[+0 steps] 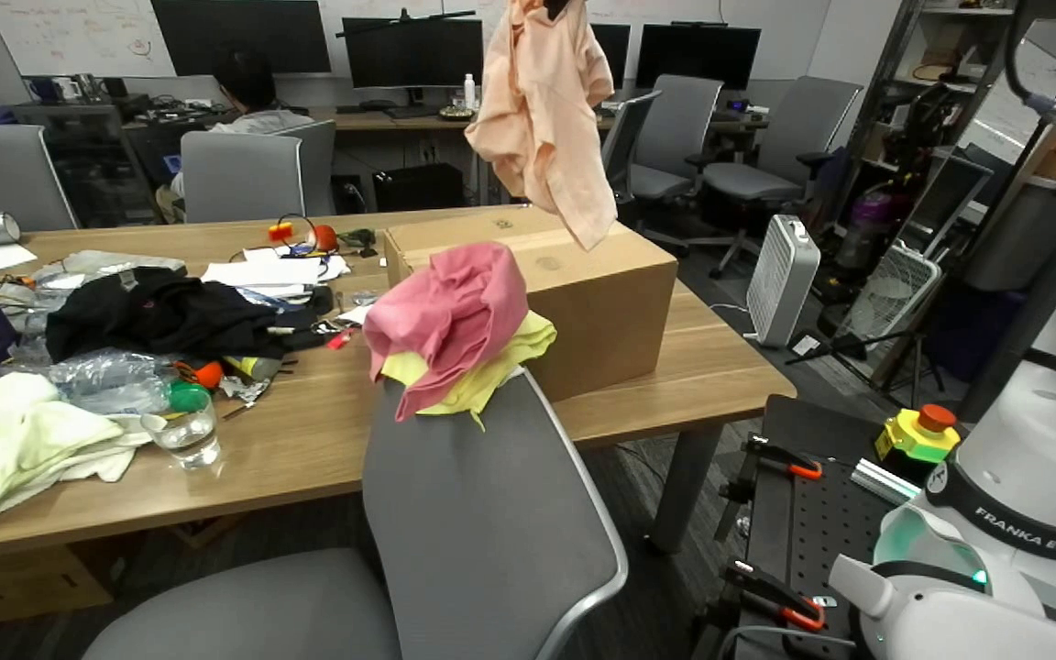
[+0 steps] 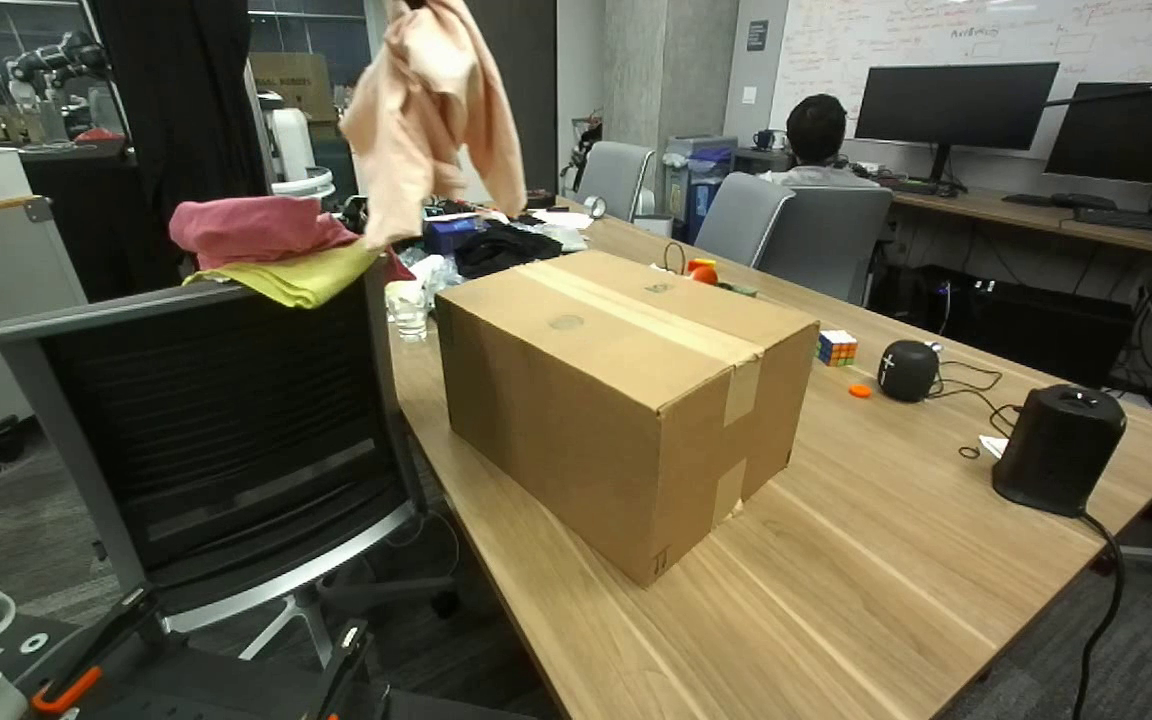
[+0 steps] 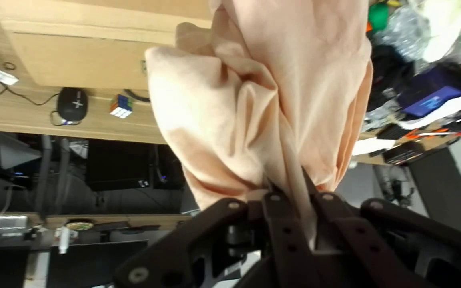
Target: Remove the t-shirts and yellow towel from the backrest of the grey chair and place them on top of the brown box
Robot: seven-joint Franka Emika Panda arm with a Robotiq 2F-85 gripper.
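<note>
We had the peach shirt [image 3: 318, 88] in the gripper [image 3: 289, 186], its fingers [image 3: 282, 224] clenched on a narrow fold of cloth, which the wrist view showed squeezed between them. In both exterior views the shirt hung in the air, gathered at the top and falling in loose folds. We could not tell whether it was right over the box [image 2: 556, 430] or just off to its side. The box lay on the table [image 2: 836, 600], tape [image 2: 636, 313] running along its top, near the chair [image 1: 455, 550]. Over the top edge of the chair's backrest [image 1: 510, 477] we saw the pink shirt [image 1: 450, 312], heaped on the towel [image 1: 531, 341], whose yellow edges poked out from under it. Farther along the table, in an exterior view, we saw a black garment [image 1: 161, 316], a pale green cloth [image 1: 33, 431] and a glass [image 1: 189, 435] close by that cloth. On the box's side away from the chair we saw a cube [image 2: 837, 348], a round black device [image 2: 906, 371] and, well apart, a tall black unit [image 2: 1059, 450]. A person [image 2: 816, 130] sat by the monitors [image 2: 956, 105], back turned to us
</note>
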